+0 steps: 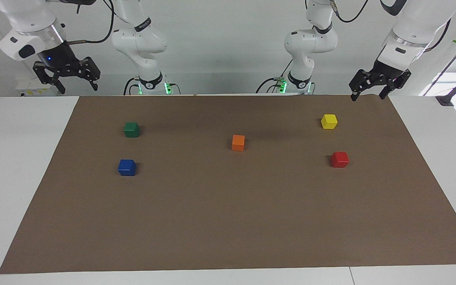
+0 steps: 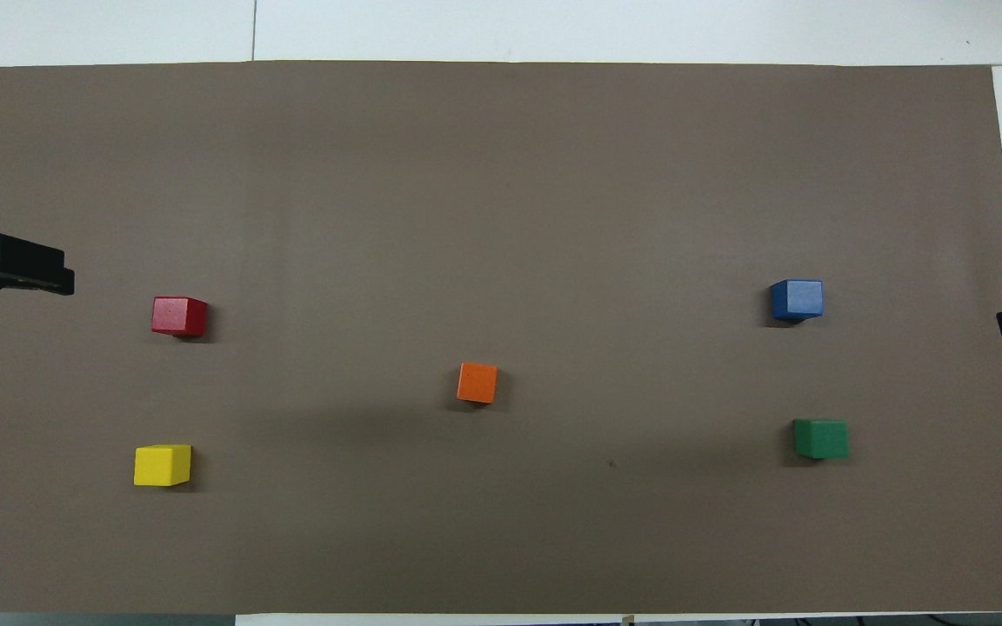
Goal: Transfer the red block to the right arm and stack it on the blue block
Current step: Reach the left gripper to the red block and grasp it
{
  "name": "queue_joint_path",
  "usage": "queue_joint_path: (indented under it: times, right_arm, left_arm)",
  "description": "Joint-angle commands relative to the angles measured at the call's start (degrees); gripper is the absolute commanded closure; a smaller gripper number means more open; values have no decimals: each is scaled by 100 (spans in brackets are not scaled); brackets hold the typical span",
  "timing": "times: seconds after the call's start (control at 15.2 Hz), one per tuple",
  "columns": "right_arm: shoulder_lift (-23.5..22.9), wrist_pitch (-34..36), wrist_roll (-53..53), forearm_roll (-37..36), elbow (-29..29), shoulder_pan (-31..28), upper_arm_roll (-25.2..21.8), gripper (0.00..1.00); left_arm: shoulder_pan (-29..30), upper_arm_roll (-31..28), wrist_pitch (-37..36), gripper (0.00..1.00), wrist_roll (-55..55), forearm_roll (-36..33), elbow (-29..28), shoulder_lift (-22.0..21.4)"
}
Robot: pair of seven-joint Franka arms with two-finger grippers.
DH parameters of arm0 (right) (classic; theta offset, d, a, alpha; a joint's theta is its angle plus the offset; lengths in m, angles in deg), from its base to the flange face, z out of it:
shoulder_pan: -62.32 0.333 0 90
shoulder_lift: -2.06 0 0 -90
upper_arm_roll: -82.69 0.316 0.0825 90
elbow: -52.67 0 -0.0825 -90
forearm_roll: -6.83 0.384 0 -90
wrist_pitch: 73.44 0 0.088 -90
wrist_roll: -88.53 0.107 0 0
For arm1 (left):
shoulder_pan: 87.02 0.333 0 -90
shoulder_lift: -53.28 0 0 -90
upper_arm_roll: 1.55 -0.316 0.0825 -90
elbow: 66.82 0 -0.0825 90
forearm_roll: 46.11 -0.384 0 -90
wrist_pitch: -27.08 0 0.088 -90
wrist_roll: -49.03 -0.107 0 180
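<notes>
The red block (image 1: 339,159) (image 2: 179,316) rests on the brown mat toward the left arm's end of the table. Toward the right arm's end sits the blue block (image 1: 127,167) (image 2: 797,300), also alone on the mat. My left gripper (image 1: 368,95) hangs open and empty in the air over the mat at its own end, well apart from the red block. My right gripper (image 1: 77,88), with a blue light on its wrist, hangs open and empty over the table's edge at its end. In the overhead view only the tips of their fingers show at the side edges.
A yellow block (image 1: 329,121) lies nearer to the robots than the red one. A green block (image 1: 132,129) lies nearer to the robots than the blue one. An orange block (image 1: 238,142) sits mid-mat. The brown mat (image 1: 228,221) covers most of the white table.
</notes>
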Motion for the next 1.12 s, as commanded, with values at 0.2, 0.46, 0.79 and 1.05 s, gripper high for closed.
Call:
queue_joint_path:
  times: [0.2,0.46,0.79,1.05]
  right_arm:
    - [-82,87,51,98,138,-50,16,0]
    - [-82,87,42,98,129,-50,25,0]
    - [-73,69,16,107,103,-50,25,0]
    - [6,-9,-11,878,-230,-146,-19,0]
  left_arm:
    - [-90,-102,135,0,-56,98,-184,-176]
    - [6,-110,237,0,50,107,-498,-325]
    - [340,-110,1847,0,-723,98,-1589,-256]
    - [244,-110,2918,0,-776,98,-2317,157]
